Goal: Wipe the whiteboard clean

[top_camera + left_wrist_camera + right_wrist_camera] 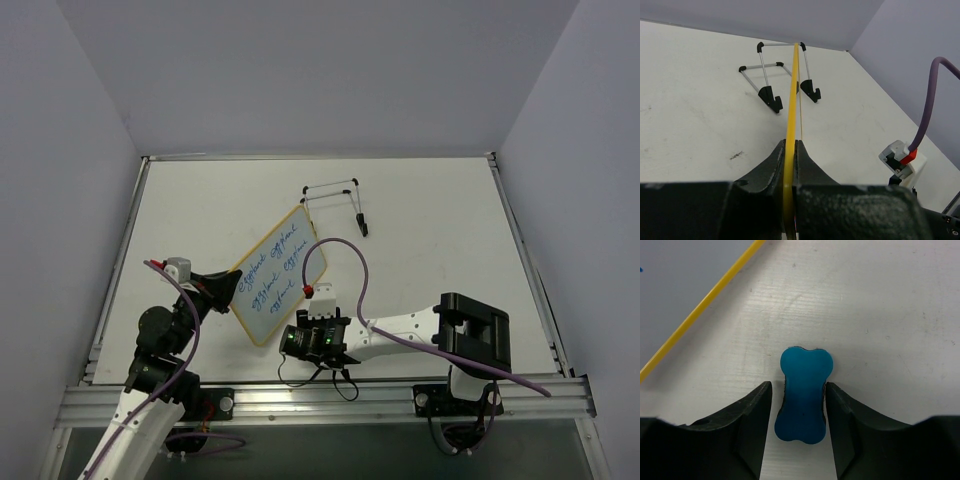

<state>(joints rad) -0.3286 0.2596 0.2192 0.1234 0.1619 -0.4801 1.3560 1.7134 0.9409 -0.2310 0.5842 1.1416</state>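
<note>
one whiteboard (792, 115) — edge-on between left fingers (767, 167)

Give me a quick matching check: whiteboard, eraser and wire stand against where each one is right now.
Things:
1. whiteboard
2. eraser
3. wire stand

Places:
A. on the far part of the table, holding nothing
B. lying on the table between the open fingers of the right gripper
C. clamped by its edge in the left gripper

Pairs: 1-C; 2-B; 3-A
</note>
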